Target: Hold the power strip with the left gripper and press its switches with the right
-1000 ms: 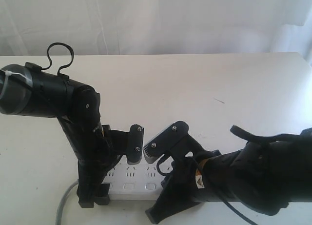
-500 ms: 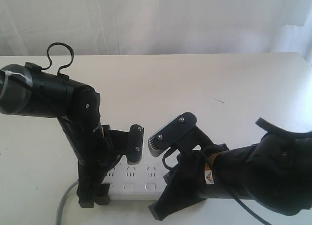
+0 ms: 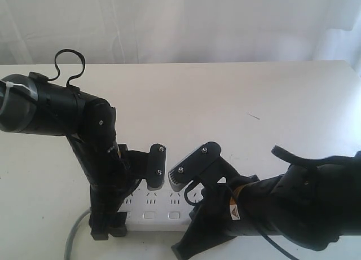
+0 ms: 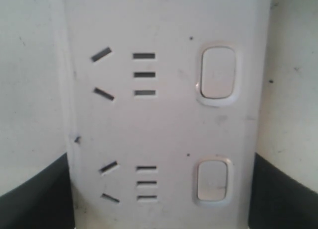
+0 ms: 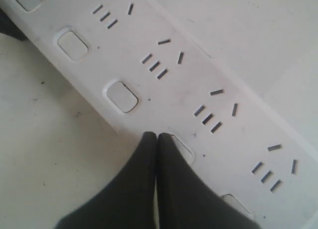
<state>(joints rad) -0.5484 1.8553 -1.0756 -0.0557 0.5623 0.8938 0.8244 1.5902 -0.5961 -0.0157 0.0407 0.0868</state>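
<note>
Soft daylight comes through the white curtain (image 3: 180,23) behind the table's (image 3: 282,102) far edge; the curtain is overexposed, with a blown patch above the far right corner. The tabletop is bright and evenly lit. Shadows are faint and diffuse, deepest by the near edge under the left arm (image 3: 56,110) and right arm (image 3: 304,206), 2 dark masses showing little surface detail beyond small highlights. The exterior view is slightly soft and grainy. The left wrist view is dimmer and greyish, the power strip (image 4: 164,124) mildly blurred. In the right wrist view its sockets are sharp, while the right gripper (image 5: 157,137) is a featureless, out-of-focus black shape.
</note>
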